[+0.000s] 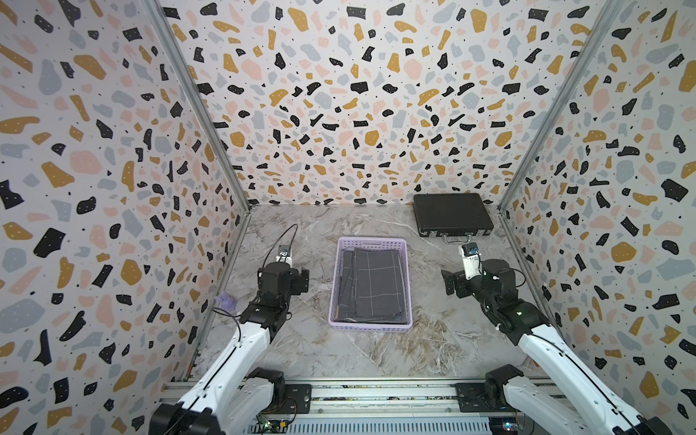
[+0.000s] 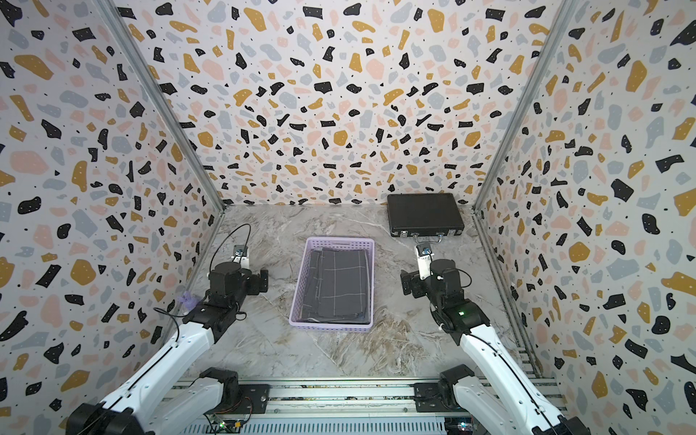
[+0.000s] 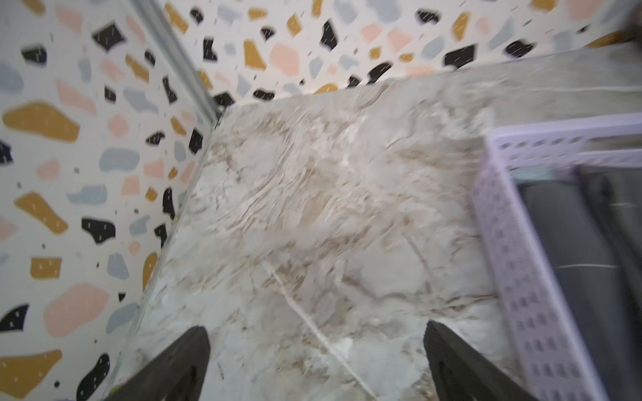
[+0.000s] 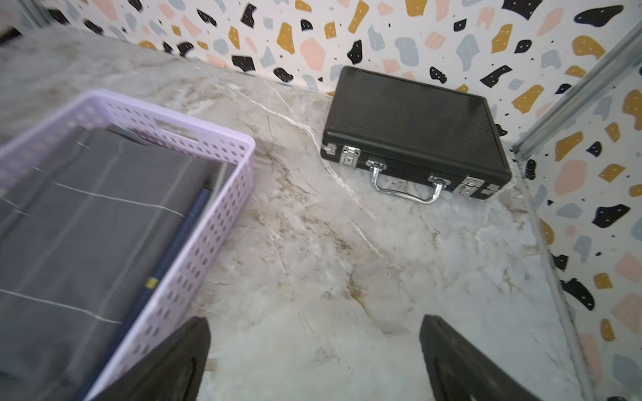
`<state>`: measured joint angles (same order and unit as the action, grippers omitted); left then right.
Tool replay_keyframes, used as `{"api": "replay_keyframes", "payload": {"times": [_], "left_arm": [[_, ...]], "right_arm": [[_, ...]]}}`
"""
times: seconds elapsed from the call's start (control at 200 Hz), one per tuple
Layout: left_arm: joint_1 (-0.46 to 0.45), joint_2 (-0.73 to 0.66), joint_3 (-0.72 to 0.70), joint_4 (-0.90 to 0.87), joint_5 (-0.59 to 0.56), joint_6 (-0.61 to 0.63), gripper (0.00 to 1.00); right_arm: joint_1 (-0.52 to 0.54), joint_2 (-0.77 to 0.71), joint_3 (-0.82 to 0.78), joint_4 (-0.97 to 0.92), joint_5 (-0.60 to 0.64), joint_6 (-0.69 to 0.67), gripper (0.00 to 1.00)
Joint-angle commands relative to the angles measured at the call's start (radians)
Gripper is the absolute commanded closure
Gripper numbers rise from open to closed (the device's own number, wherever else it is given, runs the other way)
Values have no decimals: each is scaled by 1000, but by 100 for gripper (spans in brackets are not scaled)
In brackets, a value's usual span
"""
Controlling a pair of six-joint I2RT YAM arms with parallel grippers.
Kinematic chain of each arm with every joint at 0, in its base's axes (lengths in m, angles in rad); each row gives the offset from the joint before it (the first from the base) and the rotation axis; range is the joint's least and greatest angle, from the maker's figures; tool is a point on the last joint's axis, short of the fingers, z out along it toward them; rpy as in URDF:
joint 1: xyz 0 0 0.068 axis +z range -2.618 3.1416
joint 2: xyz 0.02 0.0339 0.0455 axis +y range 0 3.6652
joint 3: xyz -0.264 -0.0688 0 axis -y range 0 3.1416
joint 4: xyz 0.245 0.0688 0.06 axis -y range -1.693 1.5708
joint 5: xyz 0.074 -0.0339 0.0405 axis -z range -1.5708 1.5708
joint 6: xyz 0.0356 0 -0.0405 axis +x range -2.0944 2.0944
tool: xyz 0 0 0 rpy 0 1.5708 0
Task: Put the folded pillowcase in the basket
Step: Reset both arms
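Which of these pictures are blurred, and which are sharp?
Left wrist view: smeared all over, the holes of the basket streaked. Right wrist view: the black case sharp, the pillowcase soft. Both top views: sharp and evenly lit.

Both top views hang high over the near rail, looking down and forward to the back wall, so the whole table (image 1: 376, 357) shows, with the basket (image 1: 369, 326) at lower centre of frame. The left wrist camera rides close above the table, peering past the left gripper (image 3: 315, 325), blurred. The right wrist camera looks past the right gripper (image 4: 313, 317) toward the case (image 4: 413, 118). All four views share the basket.
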<state>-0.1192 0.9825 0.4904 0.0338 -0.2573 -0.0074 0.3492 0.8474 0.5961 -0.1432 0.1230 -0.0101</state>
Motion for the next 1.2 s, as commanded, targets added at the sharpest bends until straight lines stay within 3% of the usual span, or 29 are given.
{"api": "replay_keyframes", "payload": {"times": [0.0, 0.085, 0.135, 0.295, 0.38, 0.451, 0.646, 0.771, 0.816, 0.906, 0.956, 1.011, 1.061, 1.126, 1.191], "left_arm": [[54, 72, -32, 292, 86, -12, 0], [62, 171, -83, 378, 53, -22, 0], [62, 233, -157, 563, -4, -94, 0], [55, 462, -244, 985, 37, -42, 0], [47, 405, -182, 764, 57, -38, 0], [43, 433, -201, 846, 52, -31, 0], [43, 417, -193, 805, 48, -34, 0], [42, 417, -191, 805, 49, -34, 0], [41, 417, -191, 804, 50, -33, 0], [41, 420, -186, 799, 68, -24, 0], [41, 421, -180, 789, 94, -13, 0], [41, 426, -166, 766, 140, 9, 0], [41, 429, -150, 743, 202, 35, 0], [41, 429, -152, 743, 208, 36, 0], [42, 427, -151, 743, 208, 35, 0]], "right_arm": [[-15, -8, -56, 197, 110, -49, 0], [-26, 11, -111, 298, 121, -7, 0], [-27, 31, -131, 343, 136, 9, 0], [-36, 65, -223, 492, 223, -43, 0], [-51, 79, -273, 570, 219, -101, 0], [-75, 126, -306, 668, 194, -110, 0], [-183, 397, -319, 904, 173, -57, 0], [-204, 654, -369, 1260, 104, -101, 0], [-210, 723, -377, 1379, 146, -98, 0], [-225, 652, -285, 1082, 167, -38, 0], [-252, 689, -268, 1115, 140, -32, 0], [-255, 654, -256, 1028, 147, -13, 0], [-254, 687, -267, 1105, 147, -25, 0], [-265, 658, -245, 1014, 143, -3, 0], [-271, 682, -252, 1074, 133, -8, 0]]}}
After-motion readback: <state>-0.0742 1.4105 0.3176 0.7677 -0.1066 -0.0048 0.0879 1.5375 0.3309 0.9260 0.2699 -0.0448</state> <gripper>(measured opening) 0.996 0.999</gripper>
